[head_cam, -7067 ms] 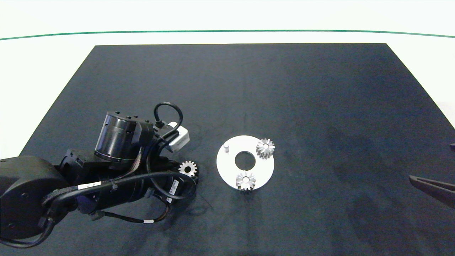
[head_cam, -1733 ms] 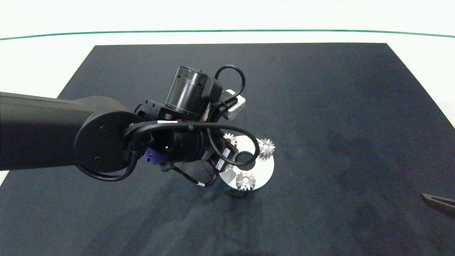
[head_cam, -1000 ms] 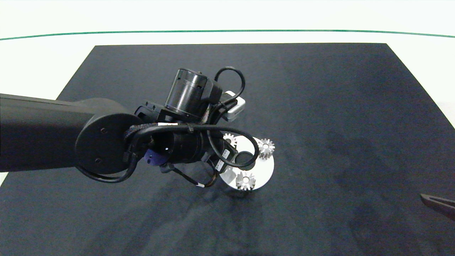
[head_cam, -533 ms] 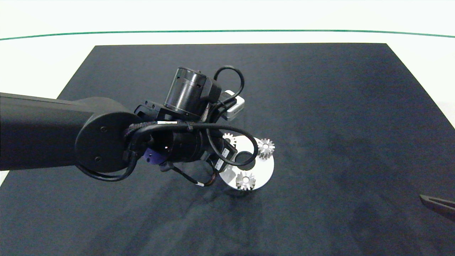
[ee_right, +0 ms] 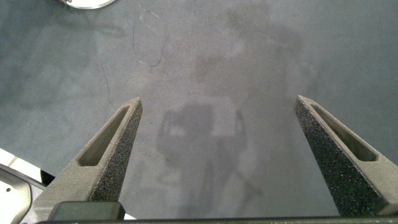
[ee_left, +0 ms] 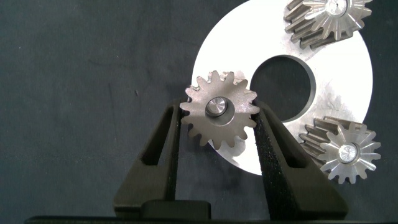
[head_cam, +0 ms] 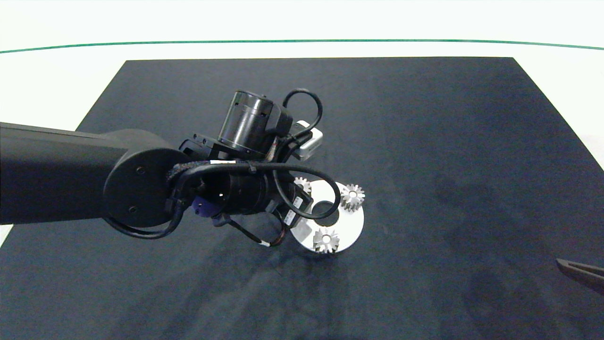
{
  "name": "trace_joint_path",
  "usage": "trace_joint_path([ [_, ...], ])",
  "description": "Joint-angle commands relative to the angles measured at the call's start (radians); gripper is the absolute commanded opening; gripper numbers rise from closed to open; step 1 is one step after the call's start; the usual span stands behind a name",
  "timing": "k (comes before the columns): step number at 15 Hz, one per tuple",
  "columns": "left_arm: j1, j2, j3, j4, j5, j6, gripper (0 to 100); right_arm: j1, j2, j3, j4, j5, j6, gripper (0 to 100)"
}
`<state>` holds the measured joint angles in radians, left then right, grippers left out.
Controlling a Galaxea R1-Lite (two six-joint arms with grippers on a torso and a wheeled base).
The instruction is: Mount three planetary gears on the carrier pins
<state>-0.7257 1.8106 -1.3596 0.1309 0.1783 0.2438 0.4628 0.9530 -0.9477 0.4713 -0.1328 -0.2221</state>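
The white disc (head_cam: 353, 221) lies mid-mat, also seen as the white disc (ee_left: 348, 81) in the left wrist view. Two silver planetary gears (head_cam: 352, 196) (head_cam: 325, 240) sit on its carrier pins, whose tips show in the gear centres (ee_left: 348, 149). My left gripper (ee_left: 219, 121) is shut on the third gear (ee_left: 219, 116), its fingers (ee_left: 163, 146) touching the teeth on both sides. A carrier pin (ee_left: 219, 106) shows off-centre in this gear's hole. From above, the wrist hides most of this gear (head_cam: 302, 184). My right gripper (ee_right: 217, 118) hangs open over bare mat, at the right edge (head_cam: 583, 273).
A dark mat (head_cam: 424, 141) covers the table, with white tabletop (head_cam: 56, 85) around it and a green line (head_cam: 302, 41) at the far side. My bulky left arm (head_cam: 137, 193) and its cables overhang the disc's left part.
Since seven seconds ago my left gripper has carried the third gear from the mat on the left to the disc's far-left pin. Over the last second the wrist only shifted slightly.
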Motion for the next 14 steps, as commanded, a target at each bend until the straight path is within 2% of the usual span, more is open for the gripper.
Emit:
trace_joint_path([
  [1,-0.001,-0.001,-0.001,0.000,0.001,0.002,0,0.000,0.001,0.004,0.001,-0.001,-0.002,100],
  [2,-0.001,-0.001,0.000,0.000,0.001,0.002,100,0.000,0.001,0.004,0.001,-0.001,-0.002,100],
  [11,0.000,-0.002,-0.001,0.001,0.001,0.000,100,0.000,0.001,0.004,0.001,-0.001,-0.002,100],
  [14,0.003,-0.063,0.046,0.006,0.001,0.000,100,0.000,0.000,0.004,0.000,-0.001,-0.002,100],
])
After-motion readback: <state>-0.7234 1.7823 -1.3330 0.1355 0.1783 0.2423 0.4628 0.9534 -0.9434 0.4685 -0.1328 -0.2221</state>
